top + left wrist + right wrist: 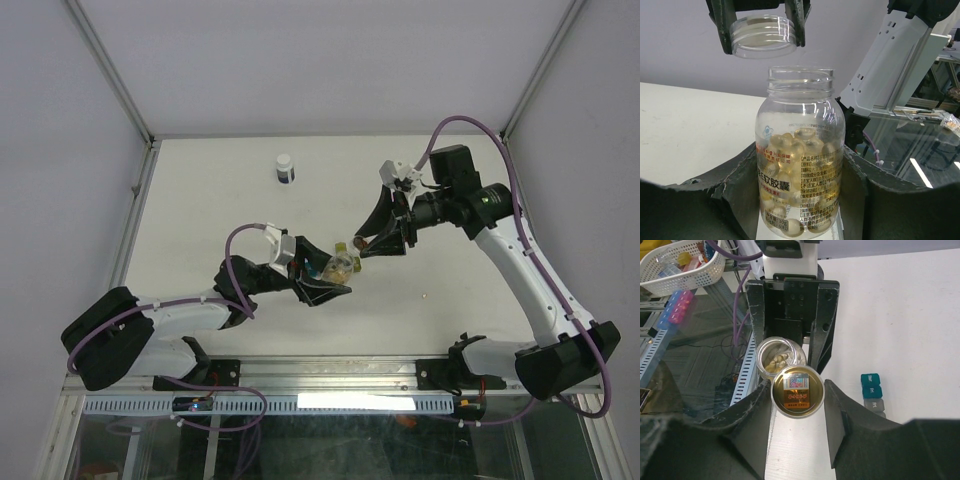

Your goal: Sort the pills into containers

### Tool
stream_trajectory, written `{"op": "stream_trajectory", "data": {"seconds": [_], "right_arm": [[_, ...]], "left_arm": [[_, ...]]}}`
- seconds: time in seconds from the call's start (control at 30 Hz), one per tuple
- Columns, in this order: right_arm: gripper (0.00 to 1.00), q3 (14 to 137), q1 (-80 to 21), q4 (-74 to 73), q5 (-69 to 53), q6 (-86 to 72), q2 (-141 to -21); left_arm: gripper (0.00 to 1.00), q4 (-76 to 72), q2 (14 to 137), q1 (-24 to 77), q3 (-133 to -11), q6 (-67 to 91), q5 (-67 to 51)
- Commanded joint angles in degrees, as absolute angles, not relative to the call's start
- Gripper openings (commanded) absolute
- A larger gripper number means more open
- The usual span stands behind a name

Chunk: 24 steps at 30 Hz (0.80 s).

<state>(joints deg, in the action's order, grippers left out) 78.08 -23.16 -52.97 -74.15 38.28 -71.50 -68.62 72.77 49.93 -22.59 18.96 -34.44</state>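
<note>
Gripping a clear bottle [800,125] of yellow pills [792,147], my left gripper [799,200] is closed on its body. Just over its open neck, my right gripper [798,410] pinches the loose cap [797,390]. Teal and grey containers [871,390] rest on the table [900,315], near my right gripper.

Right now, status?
Left gripper shut on clear plastic bottle of yellow pills. Right gripper shut on clear screw cap, off, above mouth. Nothing else close.
</note>
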Motion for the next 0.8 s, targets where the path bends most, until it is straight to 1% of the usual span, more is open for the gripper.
{"op": "stream_trajectory", "data": {"seconds": [0.0,0.77], "right_arm": [[0.24,78.23,-24.22,-53.44,-76.67,39.06,-70.28],[0.24,77.26,-29.62,-51.81,-71.27,38.09,-71.12]], "left_arm": [[0.0,-71.7,73.6,50.56,-25.41,19.43,-33.13],[0.0,-70.53,75.42,51.24,-27.31,20.35,-33.45]]}}
